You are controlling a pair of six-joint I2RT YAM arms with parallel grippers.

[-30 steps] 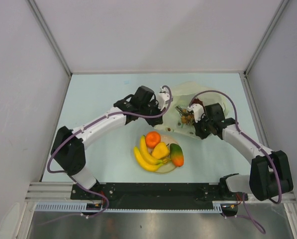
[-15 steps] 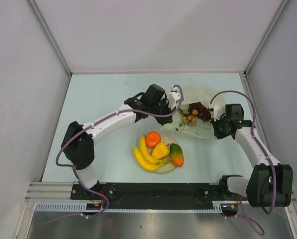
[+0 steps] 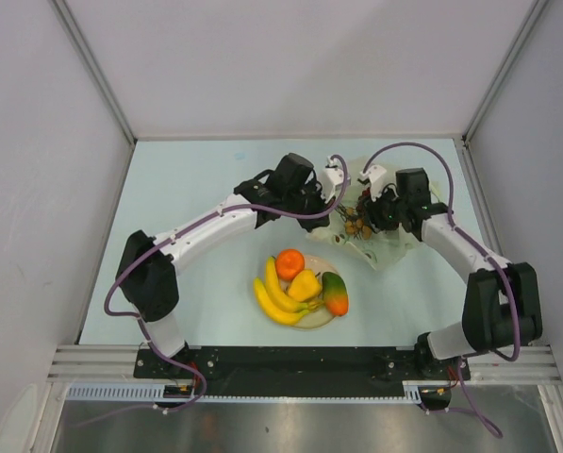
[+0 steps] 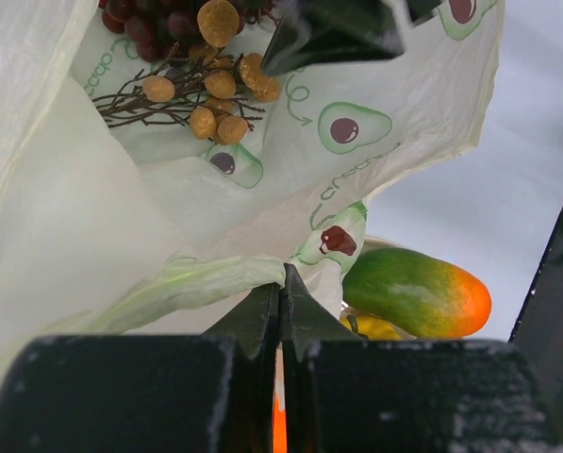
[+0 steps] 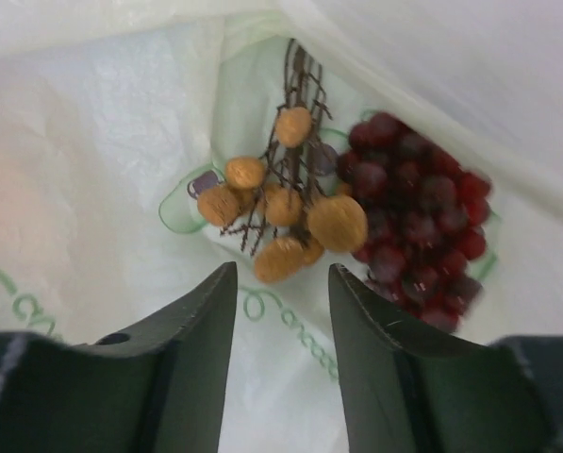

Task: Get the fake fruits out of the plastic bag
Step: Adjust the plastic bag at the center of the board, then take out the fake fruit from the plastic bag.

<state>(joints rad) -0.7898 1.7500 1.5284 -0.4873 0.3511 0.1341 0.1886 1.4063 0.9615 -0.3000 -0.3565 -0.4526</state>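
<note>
Crinkly pale plastic bag (image 4: 121, 236) lies on the table (image 3: 187, 189), its edge pinched between our closed left fingers (image 4: 262, 316), likely to keep the mouth open. Our right fingers (image 5: 201, 321) hang spread over the brown stemmed cluster (image 5: 286, 212) and grapes (image 5: 418, 217) inside.

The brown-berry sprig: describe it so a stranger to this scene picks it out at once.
Start at the pale, crinkly plastic bag printed with avocados. Two clusters lie side by side inside it. Yours is the sprig of tan, round berries on thin dark twigs, not the bunch of dark red grapes beside it.
</note>
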